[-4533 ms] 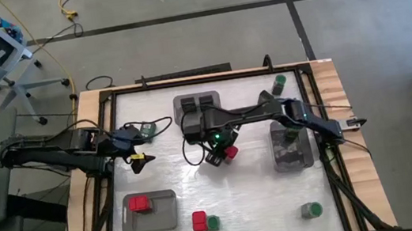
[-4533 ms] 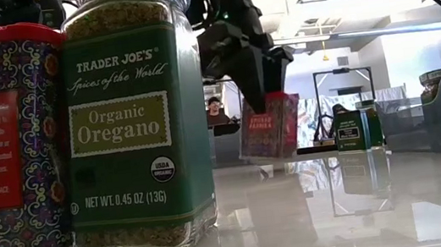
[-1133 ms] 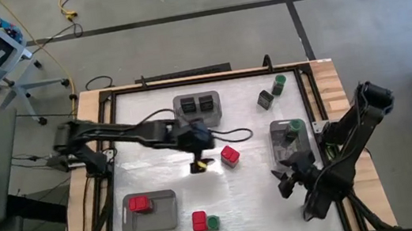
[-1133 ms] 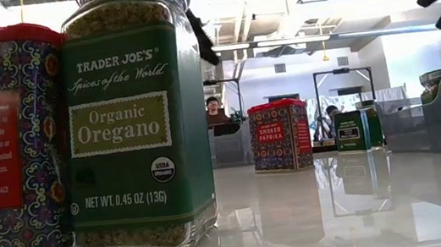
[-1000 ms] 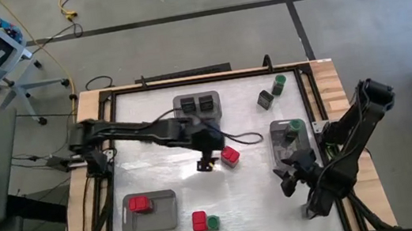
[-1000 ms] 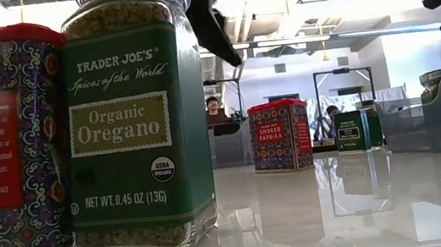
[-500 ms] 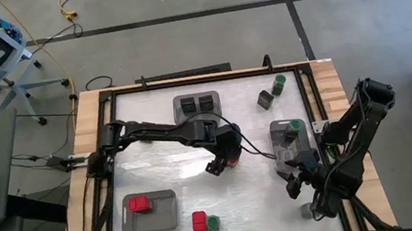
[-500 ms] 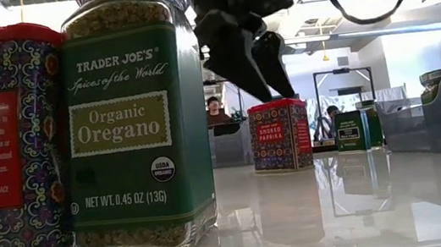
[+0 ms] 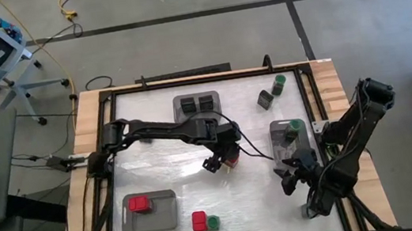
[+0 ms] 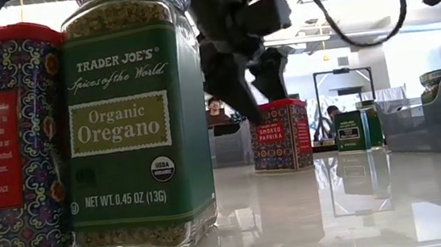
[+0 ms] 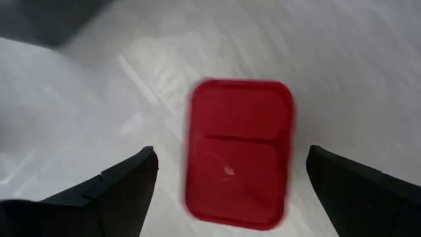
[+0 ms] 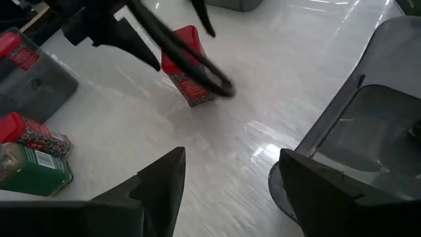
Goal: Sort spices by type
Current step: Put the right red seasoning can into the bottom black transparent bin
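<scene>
Over the middle of the table [image 9: 167,180], the left end effector [image 9: 220,161] hangs right above the smoked paprika tin [image 9: 231,157], fingers spread wide on either side of it and not touching it. The left wrist view looks straight down on the tin's red lid [image 11: 238,151], sitting between the two dark fingers [image 11: 118,191]. So it's lined up for a grab, nothing held yet.

The right end effector [image 9: 292,174] is parked off at the near right, by the grey tray [image 9: 276,132] with a green-lid jar [image 9: 294,127] in it. Jaws are open, nothing between them.

Rest of the sort: another red tin [image 9: 139,204] already sits in the near left tray [image 9: 167,212], two black cubes [image 9: 197,103] are in the far tray [image 9: 181,117], and a red tin [image 9: 199,221] plus the oregano jar [image 9: 214,223] stand loose at the near edge. A black one and a green-lid jar [image 9: 277,83] are still loose far right.

What could go wrong from here, I reckon: the tin looks a bit off-centre toward one finger in the wrist view, so if that finger lands first it could shove or tip the tin instead of pinching it. It's tall and narrow, so a grip too near the lid might let it swing on the way to the tray. Also that cable looping off the wrist hangs close to it.
</scene>
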Action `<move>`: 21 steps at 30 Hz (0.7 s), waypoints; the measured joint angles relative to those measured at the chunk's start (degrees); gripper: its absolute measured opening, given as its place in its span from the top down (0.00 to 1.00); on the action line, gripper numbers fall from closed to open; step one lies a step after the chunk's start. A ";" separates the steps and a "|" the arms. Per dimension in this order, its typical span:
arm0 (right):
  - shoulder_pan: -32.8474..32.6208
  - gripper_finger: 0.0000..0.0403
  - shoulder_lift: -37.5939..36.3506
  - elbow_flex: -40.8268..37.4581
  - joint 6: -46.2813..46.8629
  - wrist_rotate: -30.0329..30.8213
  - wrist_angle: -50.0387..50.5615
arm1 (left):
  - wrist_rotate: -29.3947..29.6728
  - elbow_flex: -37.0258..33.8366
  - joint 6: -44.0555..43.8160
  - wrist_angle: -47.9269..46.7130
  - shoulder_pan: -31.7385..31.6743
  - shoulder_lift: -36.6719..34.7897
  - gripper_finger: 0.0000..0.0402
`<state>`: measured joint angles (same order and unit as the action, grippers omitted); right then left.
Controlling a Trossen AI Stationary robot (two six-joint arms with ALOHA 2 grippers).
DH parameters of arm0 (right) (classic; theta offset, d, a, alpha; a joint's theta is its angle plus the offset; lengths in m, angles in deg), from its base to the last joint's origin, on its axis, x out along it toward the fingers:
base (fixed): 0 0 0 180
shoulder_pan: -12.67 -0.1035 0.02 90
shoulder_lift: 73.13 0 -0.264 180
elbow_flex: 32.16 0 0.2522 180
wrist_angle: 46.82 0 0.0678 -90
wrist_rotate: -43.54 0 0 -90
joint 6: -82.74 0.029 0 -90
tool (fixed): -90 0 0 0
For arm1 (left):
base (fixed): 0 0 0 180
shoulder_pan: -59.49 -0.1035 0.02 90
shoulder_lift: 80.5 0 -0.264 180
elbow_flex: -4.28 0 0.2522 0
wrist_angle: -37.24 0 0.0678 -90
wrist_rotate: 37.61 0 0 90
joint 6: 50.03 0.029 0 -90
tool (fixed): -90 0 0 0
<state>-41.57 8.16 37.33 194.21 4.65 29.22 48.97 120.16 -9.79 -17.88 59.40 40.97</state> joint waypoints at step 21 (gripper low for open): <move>0.03 0.33 -0.02 0.00 -0.29 -0.09 -0.54 | -0.28 0.14 0.70 1.45 0.05 1.46 0.22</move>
<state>-41.54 8.14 37.33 193.93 4.56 28.68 48.69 120.30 -9.10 -16.43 59.45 42.43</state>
